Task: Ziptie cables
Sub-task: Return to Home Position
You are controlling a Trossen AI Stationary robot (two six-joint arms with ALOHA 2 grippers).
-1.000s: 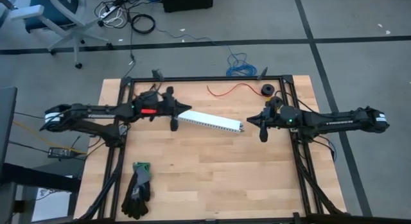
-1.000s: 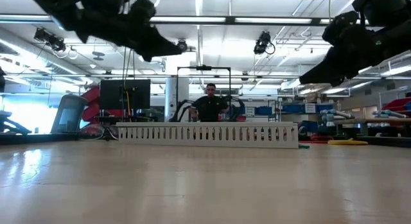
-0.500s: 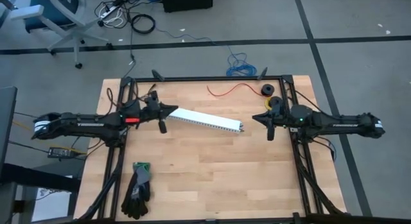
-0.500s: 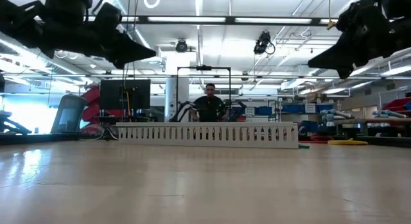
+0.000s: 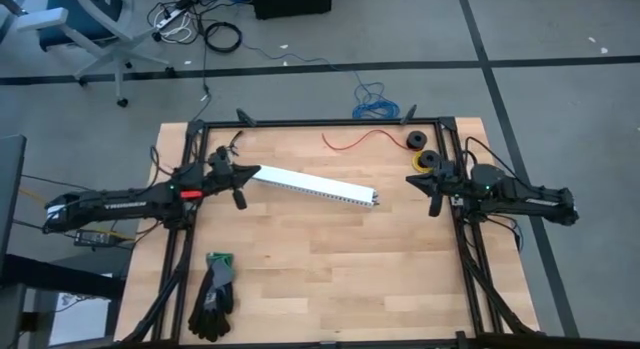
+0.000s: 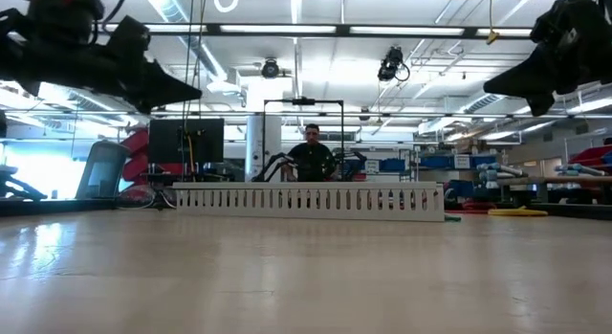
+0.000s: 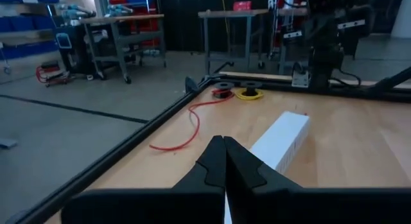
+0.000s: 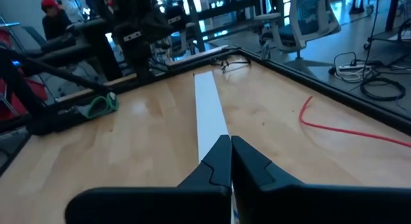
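Note:
The cables show in the high view. A long white slotted channel (image 5: 315,187) lies flat on the wooden table, slanting from far left to mid right; it also shows in the low view (image 6: 308,198). My left gripper (image 5: 256,171) is shut and hangs level in the air just off the channel's left end (image 7: 223,142). My right gripper (image 5: 410,177) is shut too, level and well above the table, a short way right of the channel's right end (image 8: 230,142). Neither holds anything.
A thin red wire (image 5: 362,139) lies near the far edge, beside a black spool (image 5: 414,141) and a yellow spool (image 5: 426,161). Black-and-green gloves (image 5: 213,294) lie near the front left. A blue coiled cable (image 5: 375,99) lies on the floor. A person (image 6: 312,154) stands beyond the table.
Both arms have drawn back from the table's middle. My left gripper has gone toward the left edge, from over the channel to just off its left end. My right gripper has gone toward the right edge. The channel has stayed where it was.

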